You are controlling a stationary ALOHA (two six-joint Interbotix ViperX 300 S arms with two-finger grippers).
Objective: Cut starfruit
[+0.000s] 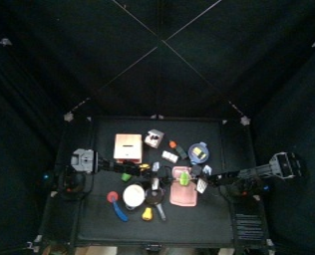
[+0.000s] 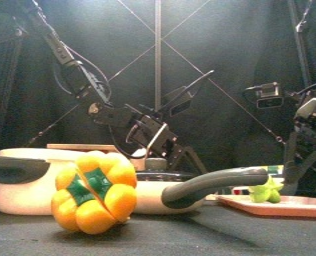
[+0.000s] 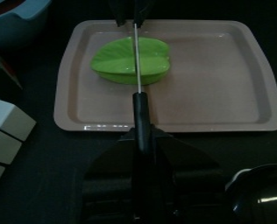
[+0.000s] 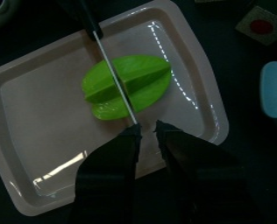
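- Resting across the starfruit (image 3: pixel 111 61) on the board (image 3: pixel 223 105), the knife (image 3: pixel 138 118) seems not yet through.
- Left claw (image 3: pixel 138 156) pinches the knife; the right claw (image 4: pixel 147 147) is partly open.
- The cut remains.

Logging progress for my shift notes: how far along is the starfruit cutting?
Done: the starfruit lies on the pink board, and the left pincer grips the knife. In hand: the blade lies across the fruit's middle, with the right pincer close beside it. Left: the fruit looks like one piece, so the cut itself remains.
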